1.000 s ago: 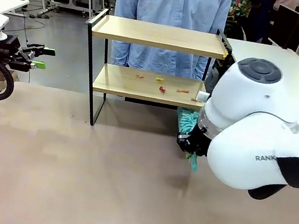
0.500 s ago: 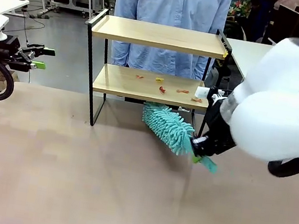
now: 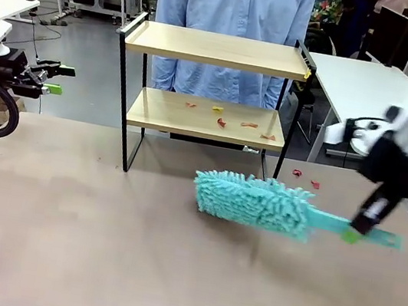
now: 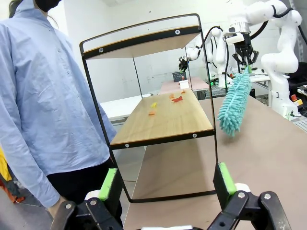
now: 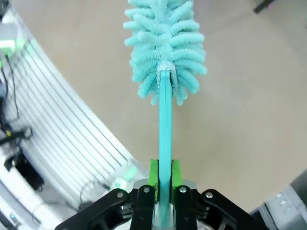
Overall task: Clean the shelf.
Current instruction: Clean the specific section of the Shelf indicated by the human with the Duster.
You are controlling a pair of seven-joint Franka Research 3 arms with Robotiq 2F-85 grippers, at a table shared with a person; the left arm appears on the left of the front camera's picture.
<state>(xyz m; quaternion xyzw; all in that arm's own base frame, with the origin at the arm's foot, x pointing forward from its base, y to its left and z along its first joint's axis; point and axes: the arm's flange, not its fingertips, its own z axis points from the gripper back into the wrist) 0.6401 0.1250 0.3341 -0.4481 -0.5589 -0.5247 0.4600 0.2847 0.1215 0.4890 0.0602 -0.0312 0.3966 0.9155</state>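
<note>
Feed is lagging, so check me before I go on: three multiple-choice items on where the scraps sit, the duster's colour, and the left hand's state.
1. Where on the shelf do the scraps lie? A. top board B. lower board C. a side rail
2. What colour is the duster? A. teal B. yellow C. black
3. How is the left hand? A. shut on the duster B. shut on a scrap C. open, empty
Answers: B, they dot the lower board; A, head and handle are teal; C, green pads stand apart, nothing between.
</note>
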